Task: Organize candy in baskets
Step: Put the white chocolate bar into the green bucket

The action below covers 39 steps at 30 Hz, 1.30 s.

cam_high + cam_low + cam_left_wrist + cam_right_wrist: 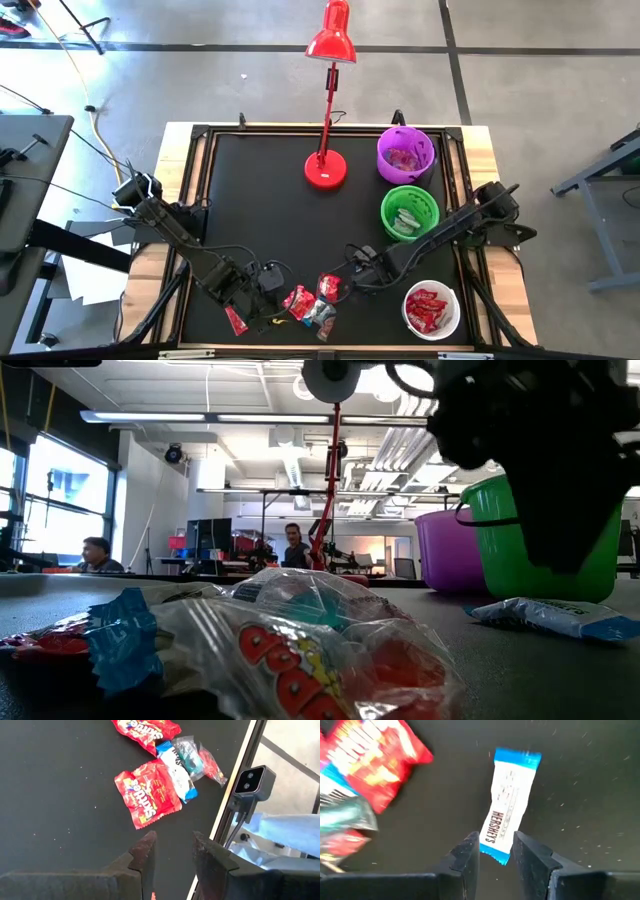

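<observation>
Loose candy lies near the table's near edge: red packs and a clear-wrapped piece. My right gripper is open above a blue-and-white Hershey's bar that lies flat. Its fingers stand on either side of the bar's near end. My left gripper is open just left of the pile, facing a red Skittles pack and a blue-and-white bar. The purple basket, green basket and white basket stand along the right side, each with candy inside.
A red desk lamp stands on its round base at the far middle of the table, left of the purple basket. The low camera sits on the near edge beside the pile. The black mat is bare in its far left part.
</observation>
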Available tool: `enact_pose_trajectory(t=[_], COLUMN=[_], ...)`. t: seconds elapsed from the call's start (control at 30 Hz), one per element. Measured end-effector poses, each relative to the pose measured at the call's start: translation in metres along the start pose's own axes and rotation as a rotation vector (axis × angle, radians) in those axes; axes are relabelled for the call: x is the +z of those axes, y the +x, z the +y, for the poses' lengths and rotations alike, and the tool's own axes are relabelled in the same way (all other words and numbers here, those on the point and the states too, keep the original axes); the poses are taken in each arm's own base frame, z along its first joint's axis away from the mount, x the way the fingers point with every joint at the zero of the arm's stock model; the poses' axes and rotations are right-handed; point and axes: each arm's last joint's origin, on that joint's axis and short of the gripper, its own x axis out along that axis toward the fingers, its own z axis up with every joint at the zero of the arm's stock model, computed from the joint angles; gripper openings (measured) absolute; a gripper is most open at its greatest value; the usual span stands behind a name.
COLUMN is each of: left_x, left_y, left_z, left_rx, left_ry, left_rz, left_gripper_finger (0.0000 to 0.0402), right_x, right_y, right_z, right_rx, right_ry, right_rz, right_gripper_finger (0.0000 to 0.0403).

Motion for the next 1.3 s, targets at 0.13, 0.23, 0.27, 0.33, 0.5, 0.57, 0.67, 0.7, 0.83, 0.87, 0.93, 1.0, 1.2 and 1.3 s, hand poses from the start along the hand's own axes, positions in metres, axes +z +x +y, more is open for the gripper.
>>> enact_pose_trajectory(t=[0.13, 0.23, 0.27, 0.33, 0.5, 0.57, 0.67, 0.7, 0.83, 0.87, 0.93, 1.0, 1.2, 1.3], left_x=[-0.001, -0.002, -0.002, -0.002, -0.002, -0.001, -0.001, -0.001, -0.001, 0.0, 0.0, 0.0, 0.0, -0.001], left_y=[0.0, 0.0, 0.0, 0.0, 0.0, 0.0, 0.0, 0.0, 0.0, 0.0, 0.0, -0.001, -0.001, -0.001], left_z=[-0.001, -0.001, -0.001, -0.001, -0.001, -0.001, -0.001, -0.001, 0.0, 0.0, 0.0, 0.0, 0.0, -0.001], left_rx=[0.001, 0.0, 0.001, 0.001, 0.001, 0.002, 0.007, 0.01, 0.016, 0.017, 0.02, 0.024, 0.024, 0.023], left_ry=[0.005, 0.005, 0.006, 0.006, 0.007, 0.007, 0.008, 0.008, 0.007, 0.007, 0.005, 0.006, -0.016, -0.019], left_rz=[-0.005, -0.005, -0.005, -0.005, -0.005, -0.007, -0.017, -0.023, -0.037, -0.039, -0.046, -0.056, -0.062, -0.061], left_gripper_finger=[0.0108, 0.0108, 0.0108, 0.0108, 0.0108, 0.0108, 0.0108, 0.0108, 0.0108, 0.0108, 0.0108, 0.0108, 0.0108, 0.0108], right_x=[-0.001, 0.0, 0.0, 0.0, 0.001, 0.001, 0.001, 0.001, 0.002, 0.003, 0.004, 0.005, 0.011, 0.012], right_y=[0.013, 0.021, 0.023, 0.026, 0.03, 0.031, 0.031, 0.031, 0.031, 0.031, 0.033, 0.033, 0.042, 0.043], right_z=[0.004, 0.004, 0.004, 0.004, 0.004, 0.003, 0.002, 0.002, 0.0, -0.001, -0.004, -0.007, -0.01, -0.01], right_rx=[0.006, -0.003, -0.012, -0.026, -0.041, -0.048, -0.063, -0.067, -0.087, -0.097, -0.129, -0.161, -0.211, -0.216], right_ry=[-0.018, -0.023, -0.023, -0.023, -0.019, -0.015, -0.009, 0.001, 0.008, 0.01, 0.009, 0.017, 0.036, 0.037], right_rz=[0.045, 0.045, 0.044, 0.04, 0.033, 0.016, -0.008, -0.013, -0.049, -0.057, -0.081, -0.102, -0.093, -0.088], right_gripper_finger=[0.0115, 0.0115, 0.0115, 0.0115, 0.0115, 0.0115, 0.0115, 0.0115, 0.0115, 0.0115, 0.0115, 0.0115, 0.0106, 0.0086])
